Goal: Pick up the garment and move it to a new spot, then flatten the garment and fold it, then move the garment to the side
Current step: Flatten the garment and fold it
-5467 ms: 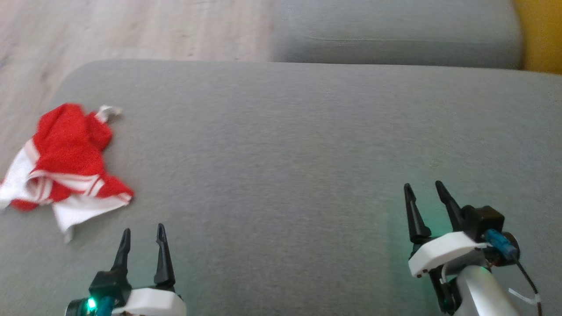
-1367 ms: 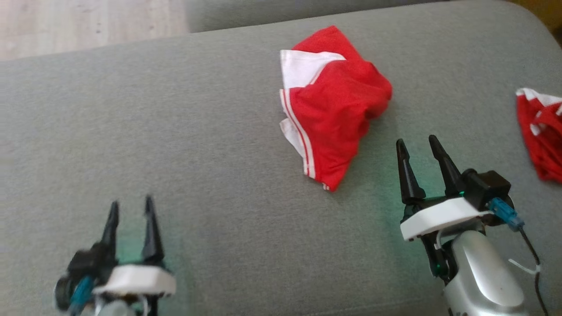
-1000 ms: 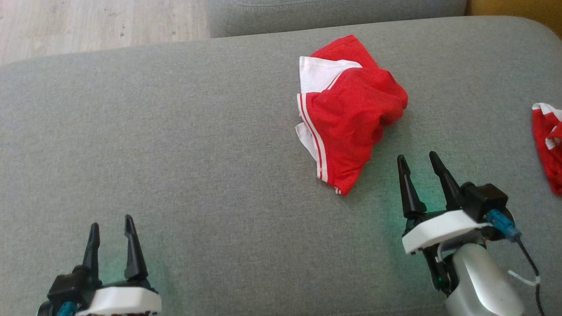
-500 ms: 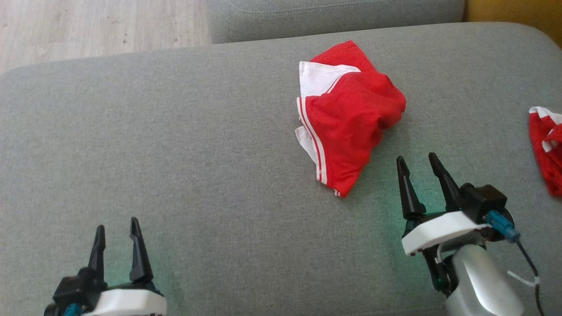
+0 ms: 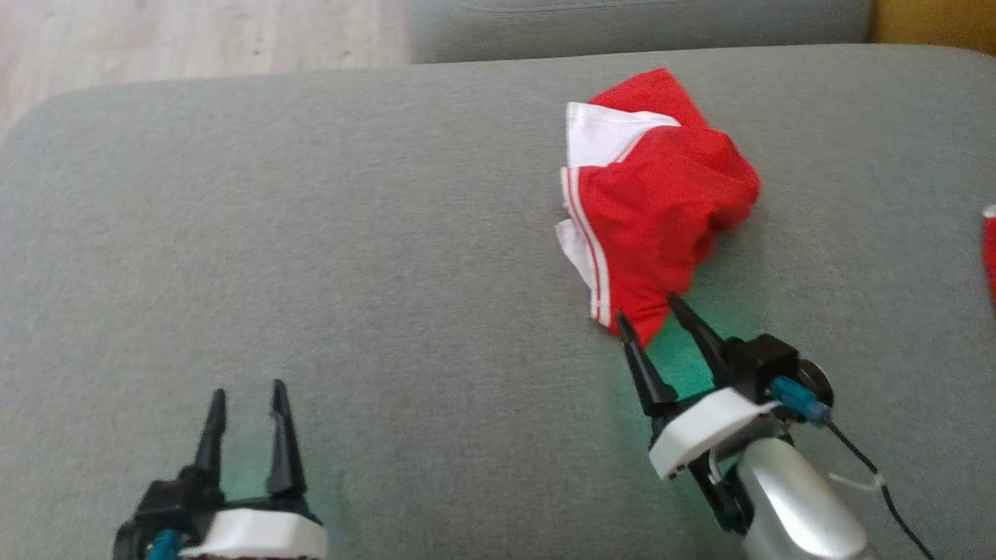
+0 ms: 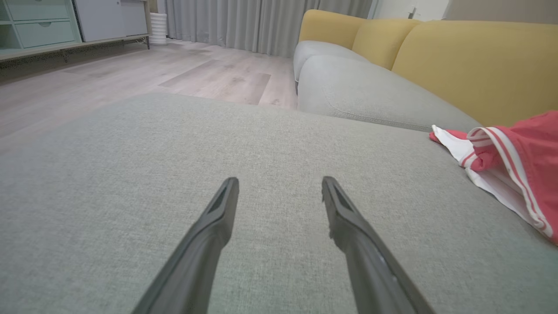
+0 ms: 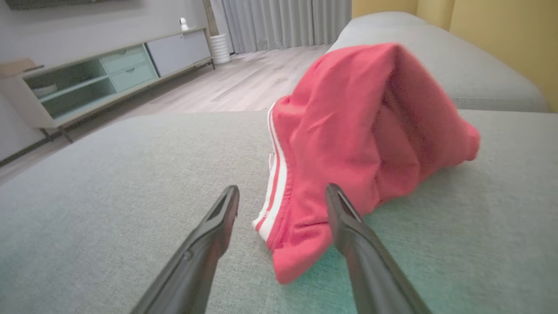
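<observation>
Overhead, the head view has the red, white-striped garment (image 5: 654, 210) bunched on the grey cushion (image 5: 350, 257), right of centre. The right gripper (image 5: 646, 306) is spread wide and holds nothing. Its tips straddle the garment's near corner; contact is unclear. The right wrist view puts that corner between the fingers (image 7: 348, 226), with a cabinet (image 7: 109, 74) beyond. The left gripper (image 5: 245, 393) is also spread and empty, well apart from the garment. The left wrist view adds a yellow backrest (image 6: 479, 65). A second red cloth (image 5: 990, 249) lies at the head view's right edge.
</observation>
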Robot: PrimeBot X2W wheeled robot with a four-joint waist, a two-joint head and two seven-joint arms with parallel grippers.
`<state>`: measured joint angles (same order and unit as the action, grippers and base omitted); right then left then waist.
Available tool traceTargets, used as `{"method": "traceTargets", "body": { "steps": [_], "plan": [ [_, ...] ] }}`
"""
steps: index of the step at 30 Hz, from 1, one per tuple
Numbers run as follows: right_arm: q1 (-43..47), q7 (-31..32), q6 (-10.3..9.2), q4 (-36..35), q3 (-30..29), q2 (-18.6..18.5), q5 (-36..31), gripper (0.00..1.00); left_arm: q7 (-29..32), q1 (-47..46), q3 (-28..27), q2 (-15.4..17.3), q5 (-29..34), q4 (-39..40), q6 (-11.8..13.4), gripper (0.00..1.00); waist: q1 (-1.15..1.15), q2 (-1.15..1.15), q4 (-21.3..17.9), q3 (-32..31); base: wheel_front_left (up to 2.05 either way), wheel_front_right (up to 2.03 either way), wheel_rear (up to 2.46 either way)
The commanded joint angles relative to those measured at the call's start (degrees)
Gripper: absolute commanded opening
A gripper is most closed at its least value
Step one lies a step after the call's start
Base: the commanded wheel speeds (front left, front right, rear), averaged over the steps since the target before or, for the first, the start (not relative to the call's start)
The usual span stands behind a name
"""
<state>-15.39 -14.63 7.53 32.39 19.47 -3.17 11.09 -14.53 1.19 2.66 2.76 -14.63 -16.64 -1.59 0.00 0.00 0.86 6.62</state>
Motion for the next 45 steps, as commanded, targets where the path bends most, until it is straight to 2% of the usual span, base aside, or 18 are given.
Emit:
{"method": "traceTargets", "body": {
  "steps": [1,4,10,16,17,18,19,22,28,31,34,41,45],
  "plan": [
    [-3.2,-0.4,-0.04,-1.3,1.3,0.3,0.1,1.0,-0.5,-2.3,-1.1,0.1,0.0,1.3,0.0,1.0,0.0,0.0,1.6,0.4,0.0,0.0,0.0],
    [-6.2,-0.4,-0.04,3.2,2.3,0.3,-0.1,1.0,-0.5,-2.6,1.0,0.1,-0.2,0.8,-0.3,1.0,0.0,0.0,4.4,1.1,0.0,0.0,0.0],
    [-9.9,-0.4,-0.04,14.7,0.5,0.3,-2.1,1.0,-0.5,-2.6,3.6,0.1,-1.1,0.1,0.0,1.0,0.0,0.0,8.8,2.2,0.0,0.0,0.0],
    [-12.0,-0.1,-0.04,25.4,-0.3,0.3,-2.2,1.0,-0.5,-2.2,4.1,0.1,-1.6,0.2,0.3,1.0,0.0,0.0,10.3,2.6,0.0,0.0,0.0],
    [-12.1,-0.1,-0.04,26.2,0.0,0.3,-1.9,0.85,-0.5,-2.2,4.1,0.1,-1.7,0.2,0.3,1.0,0.0,0.0,10.3,2.6,0.0,0.0,0.0],
    [-12.2,-0.2,-0.04,26.8,0.3,0.3,-1.5,0.36,-0.5,-2.2,4.1,0.1,-1.8,0.2,0.4,1.0,0.0,0.0,10.2,2.6,0.0,0.0,0.0],
    [-12.3,-0.2,-0.04,27.2,0.6,0.3,-1.1,0.0,-0.5,-2.3,4.1,0.1,-2.0,0.2,0.4,1.0,0.0,0.0,10.0,2.5,0.0,0.0,0.0],
    [-12.6,-0.3,-0.04,25.7,1.0,0.3,0.5,0.0,-0.5,-2.4,4.5,0.1,-2.3,0.4,0.3,1.0,0.0,0.0,9.2,1.8,0.0,0.0,0.0],
    [-13.8,-0.4,-0.04,10.3,4.3,0.3,4.7,0.0,-0.5,-2.9,5.8,0.1,-2.8,0.6,0.0,1.0,0.0,0.0,10.3,0.3,0.0,0.0,0.0],
    [-19.1,-0.4,-0.04,2.5,7.1,0.3,6.6,0.0,-0.5,-3.0,6.6,0.1,-2.9,0.4,-0.3,1.0,0.0,0.0,12.8,-0.6,0.0,0.0,0.0],
    [-27.1,-0.4,-0.04,-2.0,7.8,0.3,7.2,0.0,-0.5,-3.0,7.1,0.1,-3.1,0.2,-0.4,1.0,0.0,0.0,15.9,-0.8,0.0,0.0,0.0],
    [-44.3,-0.4,-0.04,-8.2,6.2,-2.6,7.4,0.0,-0.5,-1.6,7.4,0.1,-3.1,-1.1,-0.6,1.0,0.0,0.0,24.2,-1.5,0.0,0.0,0.0],
    [-47.8,-0.4,-0.04,-8.4,4.2,-5.0,6.4,0.0,-0.5,-0.8,6.8,0.1,-3.3,-1.3,-0.5,1.0,0.0,0.0,26.1,-1.9,0.0,0.0,0.0]
  ]
}}
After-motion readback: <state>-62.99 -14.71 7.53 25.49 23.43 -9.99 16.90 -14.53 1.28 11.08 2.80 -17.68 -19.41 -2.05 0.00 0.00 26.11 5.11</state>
